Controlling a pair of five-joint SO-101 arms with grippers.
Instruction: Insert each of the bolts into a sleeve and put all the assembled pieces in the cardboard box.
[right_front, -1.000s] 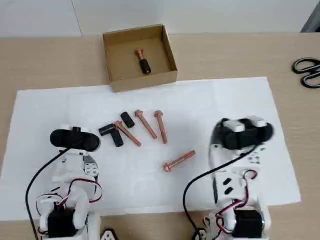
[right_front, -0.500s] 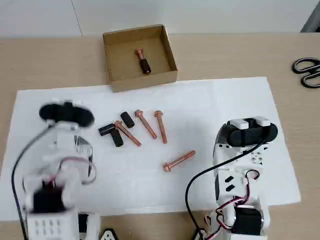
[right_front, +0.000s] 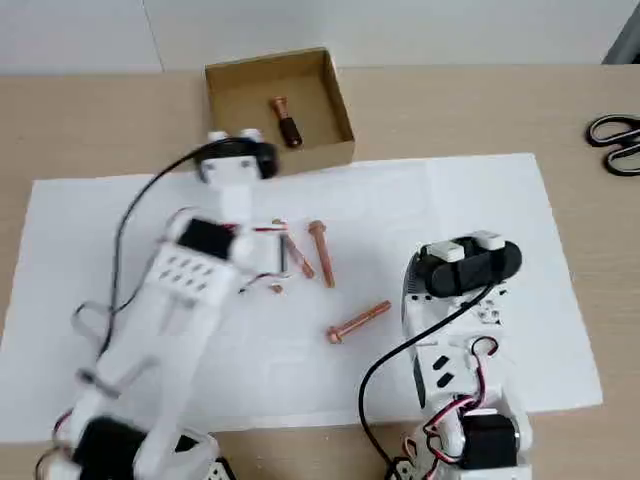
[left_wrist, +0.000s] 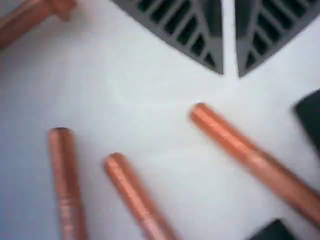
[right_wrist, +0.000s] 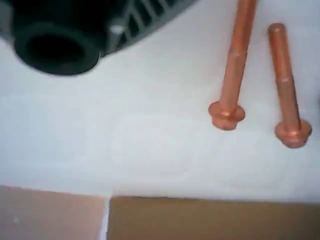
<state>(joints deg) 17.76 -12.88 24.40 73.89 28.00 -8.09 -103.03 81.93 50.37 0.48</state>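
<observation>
My left arm (right_front: 190, 270) stretches over the middle of the white paper and hides the black sleeves in the high view. Its gripper (left_wrist: 230, 72) hovers just above the paper, fingers (left_wrist: 200, 35) nearly together with nothing between them. Under it lie three copper bolt shafts (left_wrist: 250, 155), with black sleeves (left_wrist: 310, 115) at the picture's edges. Beside the arm lie an upright-lying bolt (right_front: 322, 252) and a slanted bolt (right_front: 358, 321). My right arm (right_front: 465, 268) stands near the front right. Its wrist view shows two bolts (right_wrist: 232, 65). The cardboard box (right_front: 342, 105) holds one assembled piece (right_front: 286, 122).
The white paper (right_front: 470, 200) covers most of the wooden table. Scissors (right_front: 615, 145) lie at the far right edge. The box's cardboard wall (right_wrist: 210, 220) runs along one side of the right wrist view.
My left arm has swung forward from the front left to above the bolts and sleeves. The right arm has shifted slightly to the left.
</observation>
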